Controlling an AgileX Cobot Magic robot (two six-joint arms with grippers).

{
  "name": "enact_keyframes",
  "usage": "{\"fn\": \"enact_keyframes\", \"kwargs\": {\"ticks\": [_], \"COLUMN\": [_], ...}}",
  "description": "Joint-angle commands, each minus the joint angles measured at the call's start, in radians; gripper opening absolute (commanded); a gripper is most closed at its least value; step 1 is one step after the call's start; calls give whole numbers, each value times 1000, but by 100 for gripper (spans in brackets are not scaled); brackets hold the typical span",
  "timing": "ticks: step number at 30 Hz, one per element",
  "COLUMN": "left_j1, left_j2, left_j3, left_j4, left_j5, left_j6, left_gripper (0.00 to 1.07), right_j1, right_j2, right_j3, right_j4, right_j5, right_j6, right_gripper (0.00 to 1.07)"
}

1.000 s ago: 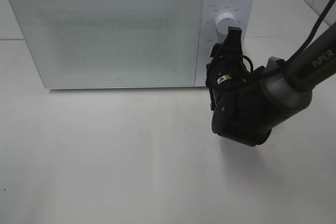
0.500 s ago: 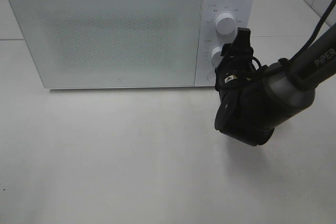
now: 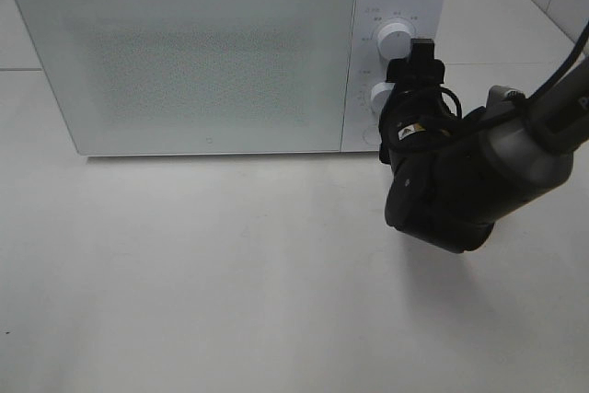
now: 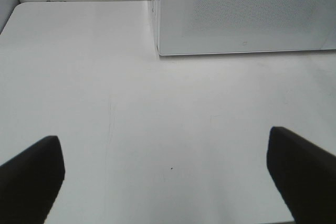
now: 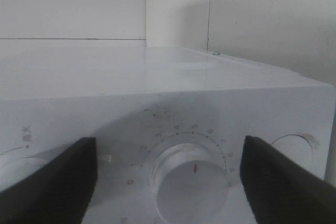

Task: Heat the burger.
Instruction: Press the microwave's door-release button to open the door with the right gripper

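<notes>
A white, box-shaped microwave oven (image 3: 202,62) stands on a plain white tabletop (image 3: 212,283), and its frosted, dot-patterned door (image 3: 198,57) is closed flat against the front. The burger shows in none of the views, and the speckled door hides the microwave's inside, so its place cannot be told. The black right gripper (image 5: 168,153) faces the microwave's control panel, to the right of the door. Its two dark fingers (image 5: 50,182) are spread apart on either side of the white lower dial (image 5: 191,179), which carries a small red mark, and they stay clear of its rim. The white upper dial (image 3: 394,39) sits above that one on the panel, and a white round button (image 5: 294,148) sits below it. The black left gripper (image 4: 165,177) hangs over the bare tabletop in front of the microwave's left front corner, jaws wide apart and holding nothing.
</notes>
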Motion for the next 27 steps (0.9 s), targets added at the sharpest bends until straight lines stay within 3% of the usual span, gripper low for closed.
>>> {"fn": "enact_keyframes", "kwargs": {"ticks": [1, 9, 16, 21, 24, 26, 27], "left_j1": [4, 4, 4, 4, 4, 4, 4], "left_j2": [-27, -27, -27, -27, -27, -27, -27], "left_j3": [2, 2, 2, 2, 2, 2, 2], "left_j4": [-5, -5, -5, -5, -5, -5, -5], "left_j5": [-17, -17, -17, -17, -17, -17, -17], "left_j6": [-8, -8, -8, -8, -8, -8, -8], "left_gripper": [101, 101, 101, 101, 101, 101, 101], "right_j1": [-5, -2, -17, -109, -131, -206, -206], "right_j2": [-37, -133, -294, -454, -479, -562, -562], "right_j3": [43, 174, 290, 303, 303, 302, 302], "right_j4": [-44, -122, -247, -442, -471, -581, -581], "right_j5": [46, 139, 285, 580, 636, 855, 855], "right_j6": [-20, -56, -278, -610, -660, -828, -828], "right_gripper": [75, 74, 74, 74, 74, 74, 74]}}
